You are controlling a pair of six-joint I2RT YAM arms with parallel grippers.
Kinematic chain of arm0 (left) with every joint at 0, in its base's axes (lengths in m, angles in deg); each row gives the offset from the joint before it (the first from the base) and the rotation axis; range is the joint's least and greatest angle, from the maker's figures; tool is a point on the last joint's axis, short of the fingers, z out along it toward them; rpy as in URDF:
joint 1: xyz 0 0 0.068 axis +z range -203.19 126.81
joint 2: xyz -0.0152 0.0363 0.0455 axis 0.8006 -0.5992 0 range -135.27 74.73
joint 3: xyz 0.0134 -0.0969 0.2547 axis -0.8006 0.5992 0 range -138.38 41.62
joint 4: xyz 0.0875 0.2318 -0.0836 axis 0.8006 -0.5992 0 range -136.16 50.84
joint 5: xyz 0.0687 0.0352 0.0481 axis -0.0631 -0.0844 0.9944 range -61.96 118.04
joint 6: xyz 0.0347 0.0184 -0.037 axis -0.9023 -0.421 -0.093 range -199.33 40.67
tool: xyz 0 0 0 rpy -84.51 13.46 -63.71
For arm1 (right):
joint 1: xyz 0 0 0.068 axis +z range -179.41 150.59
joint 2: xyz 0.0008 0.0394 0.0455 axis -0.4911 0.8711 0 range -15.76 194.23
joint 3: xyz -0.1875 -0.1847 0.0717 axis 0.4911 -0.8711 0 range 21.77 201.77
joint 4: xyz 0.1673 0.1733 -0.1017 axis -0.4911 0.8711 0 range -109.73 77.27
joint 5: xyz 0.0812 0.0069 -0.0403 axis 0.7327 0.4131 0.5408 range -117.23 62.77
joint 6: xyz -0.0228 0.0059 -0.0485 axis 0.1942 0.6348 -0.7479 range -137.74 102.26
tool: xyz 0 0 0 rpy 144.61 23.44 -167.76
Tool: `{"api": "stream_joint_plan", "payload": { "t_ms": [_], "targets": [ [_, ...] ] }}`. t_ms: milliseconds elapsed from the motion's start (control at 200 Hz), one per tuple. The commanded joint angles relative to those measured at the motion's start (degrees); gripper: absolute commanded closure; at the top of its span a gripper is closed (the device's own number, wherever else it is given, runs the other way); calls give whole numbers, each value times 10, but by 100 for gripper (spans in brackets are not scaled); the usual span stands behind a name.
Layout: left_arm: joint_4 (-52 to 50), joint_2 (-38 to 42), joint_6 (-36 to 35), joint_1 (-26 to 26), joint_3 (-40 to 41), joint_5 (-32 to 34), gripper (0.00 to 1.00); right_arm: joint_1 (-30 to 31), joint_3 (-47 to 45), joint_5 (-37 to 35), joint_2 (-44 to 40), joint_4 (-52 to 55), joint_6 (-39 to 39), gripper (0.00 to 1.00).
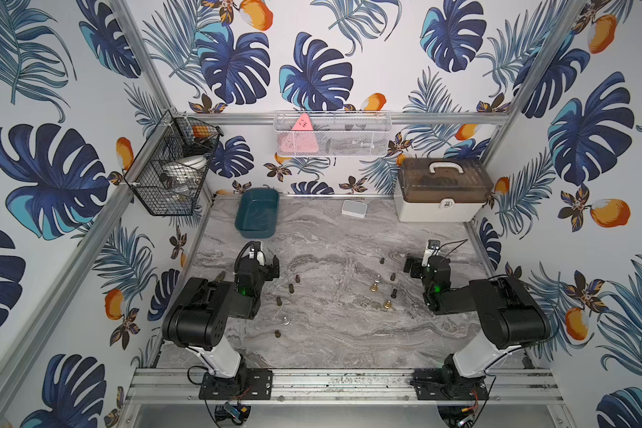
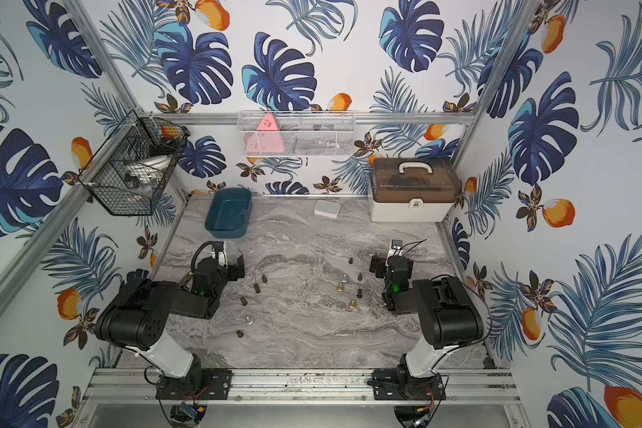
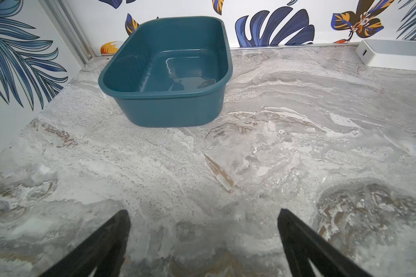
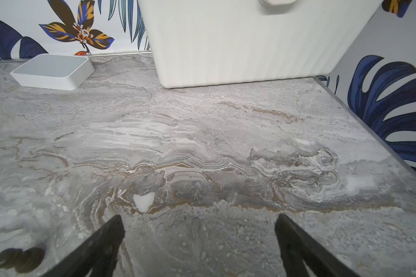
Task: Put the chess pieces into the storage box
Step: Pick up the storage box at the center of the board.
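Observation:
Several small chess pieces are scattered over the middle of the marble table in both top views. A dark group (image 1: 291,288) with one silver piece (image 1: 285,321) stands close to my left arm. Dark and brass-gold ones (image 1: 387,304) stand nearer my right arm. The teal storage box (image 1: 254,234) (image 2: 225,234) sits at the back left, and its inside (image 3: 163,94) looks empty. My left gripper (image 3: 203,213) (image 1: 258,261) is open over bare table, pointing toward the box. My right gripper (image 4: 198,218) (image 1: 427,261) is open and empty; a blurred dark piece (image 4: 19,260) lies beside one finger.
A white case with a brown lid (image 1: 441,192) (image 4: 238,48) stands at the back right. A small flat white box (image 1: 354,208) (image 3: 394,54) (image 4: 53,70) lies at the back middle. A black wire basket (image 1: 171,170) and a white mesh basket (image 1: 332,133) hang on the walls.

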Motion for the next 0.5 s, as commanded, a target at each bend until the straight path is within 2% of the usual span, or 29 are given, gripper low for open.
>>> {"api": "stream_joint_plan", "payload": {
  "t_ms": [0, 280, 380, 495],
  "targets": [
    [13, 0, -5, 0, -1, -4, 1, 0, 11, 44, -1, 11, -18, 0],
    [14, 1, -7, -2, 0, -5, 1, -2, 13, 58, -3, 17, -16, 0],
    [15, 1, -7, -2, 0, -6, 1, -1, 0, -13, -9, -3, 6, 0],
    [12, 1, -4, 4, -1, -17, 1, 2, 2, -18, -10, -2, 3, 0]
  ]
}}
